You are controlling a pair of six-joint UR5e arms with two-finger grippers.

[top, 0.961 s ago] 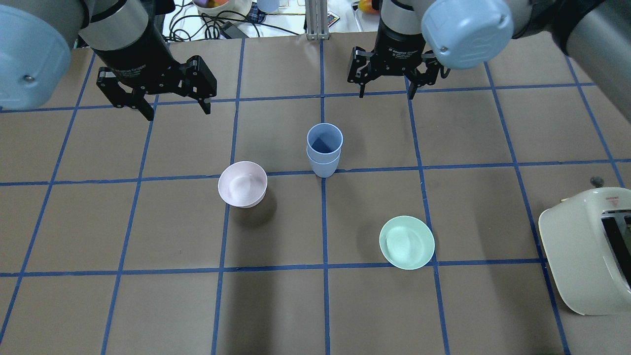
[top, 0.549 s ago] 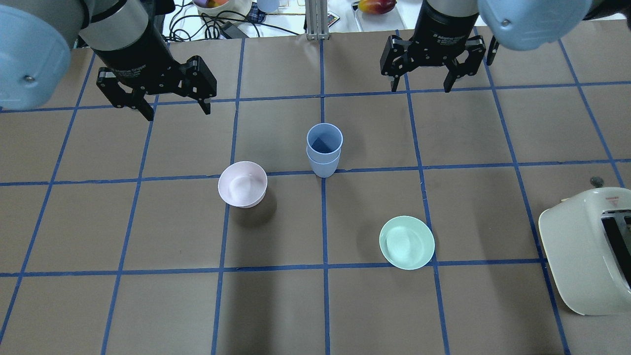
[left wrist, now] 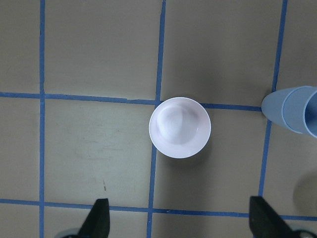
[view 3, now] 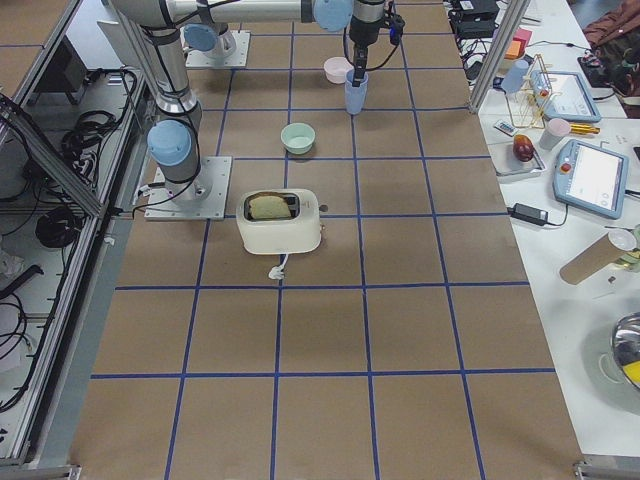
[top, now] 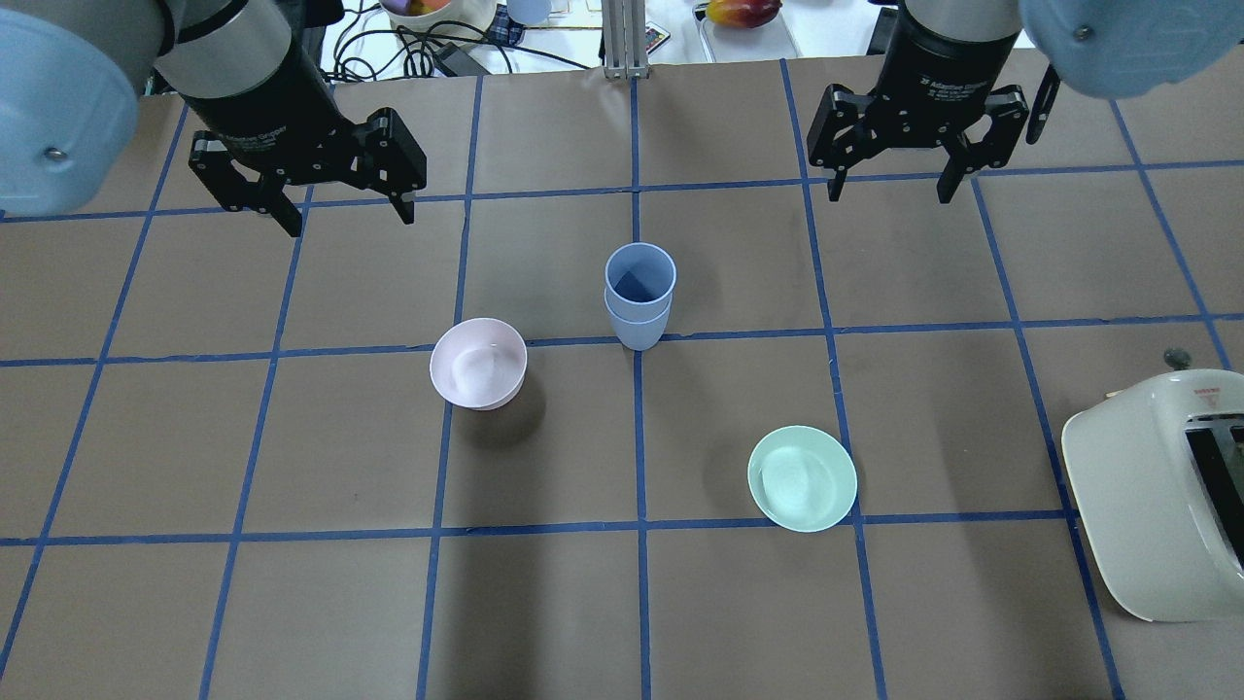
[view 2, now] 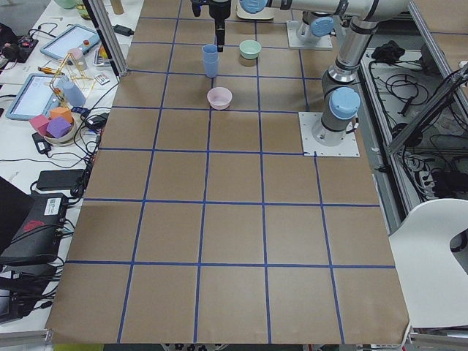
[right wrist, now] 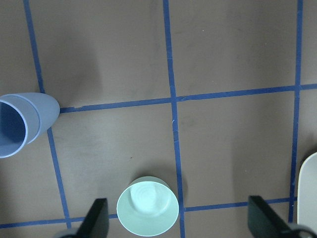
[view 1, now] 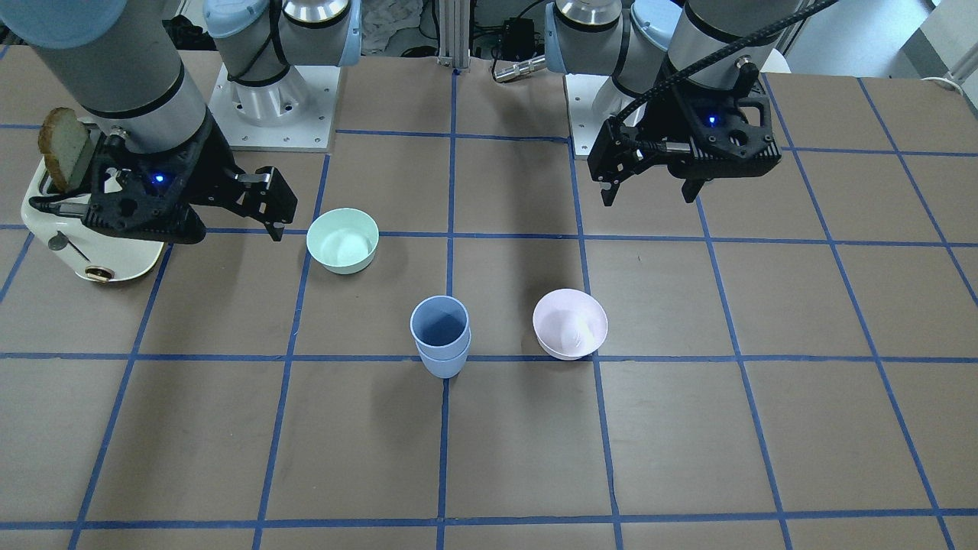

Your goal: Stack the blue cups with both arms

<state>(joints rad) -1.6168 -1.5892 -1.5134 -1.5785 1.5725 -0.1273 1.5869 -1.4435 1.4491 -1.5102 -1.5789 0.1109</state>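
The table (top: 292, 622), brown with a grid of blue tape, carries all the things. Above its far side hang the left arm (top: 233, 49) and the right arm (top: 957, 29). The left gripper (top: 350, 222) has its fingers spread wide and holds nothing. The right gripper (top: 889, 194) is the same, spread and empty. Both are well apart from the cups. The toaster (top: 1147, 506) stands at the robot's right edge, with a slice of bread (view 1: 65, 156) in its slot. The green bowl (top: 802, 477) sits to the right of the cups, nearer the robot. The pink bowl (top: 478, 363) sits near the cups on the left. The cups (top: 639, 292) stand upright near the middle of the table, beside a crossing of tape lines. One is nested inside the other, and its rim shows above the outer rim.

In my judgement the stacking itself is done, and the step in hand is the clearing away of the arms. The next move asks little: keep both grippers high and away from the stack, so nothing knocks it.
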